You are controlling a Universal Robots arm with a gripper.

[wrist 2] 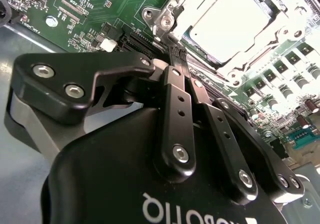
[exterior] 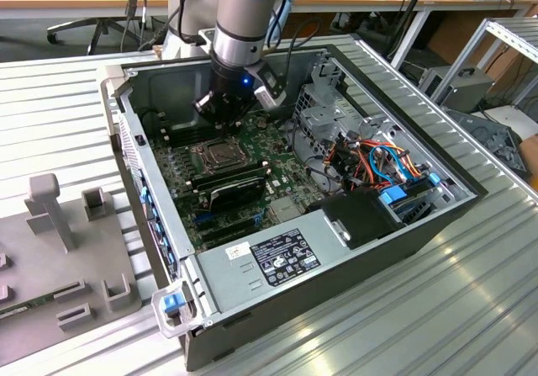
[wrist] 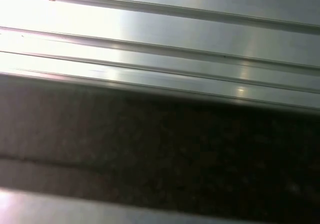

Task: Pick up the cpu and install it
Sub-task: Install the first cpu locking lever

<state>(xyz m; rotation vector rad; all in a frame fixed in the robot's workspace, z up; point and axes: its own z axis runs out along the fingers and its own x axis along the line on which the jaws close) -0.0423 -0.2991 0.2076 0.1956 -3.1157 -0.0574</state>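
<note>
So the arm is reaching down into the open computer case (exterior: 437, 216), with the gripper (exterior: 220, 117) hanging low over the green motherboard (exterior: 277, 187), just behind the socket (exterior: 221, 151) as the exterior view has it. The cpu (wrist 2: 229, 23) is sitting in that socket already: in the second wrist view you can see its pale silver face lying flat inside the metal frame (wrist 2: 172, 11), blown out by glare. The gripper (wrist 2: 172, 58) shows up close in that view too, black linkage bars converging toward a tip right near the socket's edge, and the fingers look pressed together with nothing between them. It sits beside the chip, not on it. Dark memory sticks (exterior: 231, 193) lie just in front of the socket. A bundle of coloured cables (exterior: 378, 161) sits toward the exterior view's right. The first wrist view has ribbed aluminium table (wrist: 160, 33) surface and a dark case wall (wrist: 160, 154)
</note>
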